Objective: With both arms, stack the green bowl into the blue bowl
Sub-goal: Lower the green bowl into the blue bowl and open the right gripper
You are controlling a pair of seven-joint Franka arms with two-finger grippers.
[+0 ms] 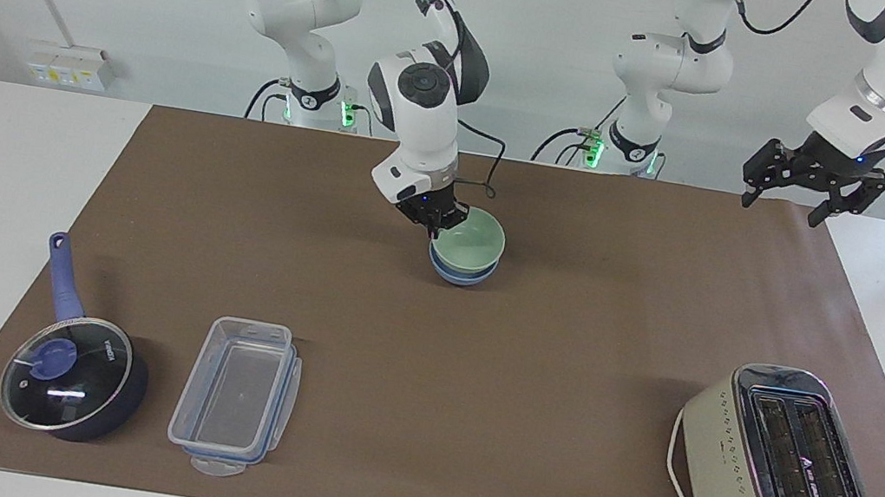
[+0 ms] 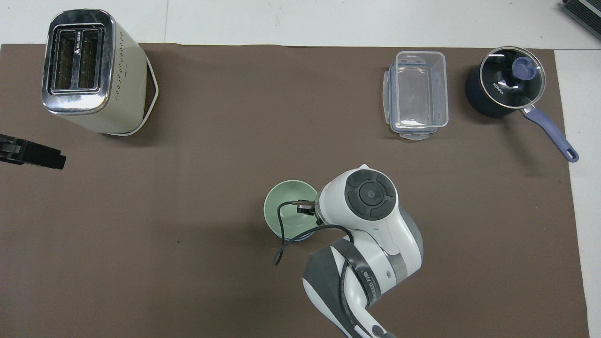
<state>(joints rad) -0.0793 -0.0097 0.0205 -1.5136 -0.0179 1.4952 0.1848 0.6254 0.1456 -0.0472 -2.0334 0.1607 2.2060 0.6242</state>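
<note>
The pale green bowl [image 1: 471, 242] sits nested in the periwinkle-blue bowl [image 1: 461, 273] near the middle of the brown mat, on the robots' side. My right gripper [image 1: 437, 226] is shut on the green bowl's rim at the side toward the right arm's end. In the overhead view the green bowl [image 2: 287, 206] covers all but a sliver of the blue bowl [image 2: 300, 236], and the right wrist hides the fingers. My left gripper [image 1: 780, 209] is open and empty, held high over the mat's corner at the left arm's end, waiting; it also shows in the overhead view [image 2: 47, 159].
A cream toaster [image 1: 778, 465] stands far from the robots at the left arm's end. A clear plastic container [image 1: 236, 397] and a dark-blue glass-lidded saucepan [image 1: 72, 377] stand far from the robots at the right arm's end.
</note>
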